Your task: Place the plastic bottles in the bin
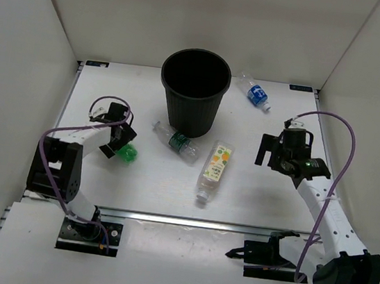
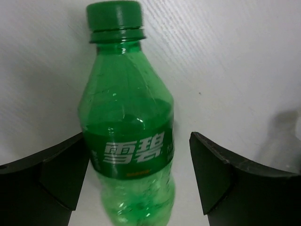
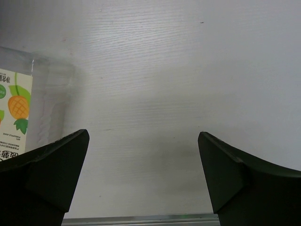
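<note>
The black bin [image 1: 192,114] stands upright at the back middle of the table. A green bottle [image 1: 128,152] [image 2: 124,94] lies on the table between the fingers of my open left gripper [image 1: 117,142] [image 2: 137,141]; it is close to one finger, with a gap to the other. Lying in front of the bin are a clear bottle with a green label [image 1: 176,142] and one with a yellow-orange label [image 1: 216,165] [image 3: 14,108]. A blue-labelled bottle [image 1: 254,92] lies to the right of the bin. My right gripper [image 1: 267,152] [image 3: 143,136] hangs open over bare table, to the right of the yellow-orange one.
White walls [image 1: 26,57] close in the table on the left, back and right. A metal rail [image 1: 186,221] runs along the near edge in front of the arm bases. The right arm's purple cable [image 1: 347,163] loops above the table's right side.
</note>
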Controlling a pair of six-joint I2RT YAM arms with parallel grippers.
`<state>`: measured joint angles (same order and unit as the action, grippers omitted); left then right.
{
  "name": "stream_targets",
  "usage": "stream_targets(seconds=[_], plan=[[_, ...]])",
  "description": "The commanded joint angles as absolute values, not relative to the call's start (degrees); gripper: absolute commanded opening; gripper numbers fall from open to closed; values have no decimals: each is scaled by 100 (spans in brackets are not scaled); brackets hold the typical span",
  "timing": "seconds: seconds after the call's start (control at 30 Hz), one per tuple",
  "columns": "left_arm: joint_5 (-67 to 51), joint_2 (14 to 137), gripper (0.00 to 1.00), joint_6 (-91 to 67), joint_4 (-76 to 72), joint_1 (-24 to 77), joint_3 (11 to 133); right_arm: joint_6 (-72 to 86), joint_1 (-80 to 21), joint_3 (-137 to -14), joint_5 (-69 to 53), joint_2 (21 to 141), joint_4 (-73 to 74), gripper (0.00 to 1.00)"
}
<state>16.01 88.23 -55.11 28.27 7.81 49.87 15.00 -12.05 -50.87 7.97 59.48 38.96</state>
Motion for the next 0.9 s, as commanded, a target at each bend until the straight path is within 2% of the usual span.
stream_targets(seconds=[0.0,0.07,0.13,0.23,0.37,0.5,0.6,0.73,0.83,0.87], plan=[[1539,8990,93,-5546,2629,774,5203,1503,-1099,-5045,817,5766,3771,99],[1468,9140,65,-5520,2619,747,5299,1503,-1151,-5001,791,5687,3788,99],[1450,9211,49,-5485,2794,817,5483,1521,-1134,-4992,826,5652,3797,99],[1599,8975,39,-5345,3198,966,5834,1529,-1186,-4975,861,5555,3762,99],[2091,8027,40,-4915,3288,1440,6554,1433,-1186,-4878,773,5414,3692,99],[2444,7436,47,-3476,1866,2388,7494,1555,-1283,-4878,659,5606,3586,99],[2242,7891,47,-2763,1565,2767,8889,1652,-1476,-4851,580,5677,3481,100],[1890,8786,52,-2356,880,2944,9746,1784,-1661,-4843,510,5801,3244,100],[2170,9586,48,-2084,1019,3216,10686,1977,-1644,-4982,396,5941,3156,99],[2180,9946,50,-2005,1194,3234,11062,1986,-1704,-5070,326,6002,3138,99]])
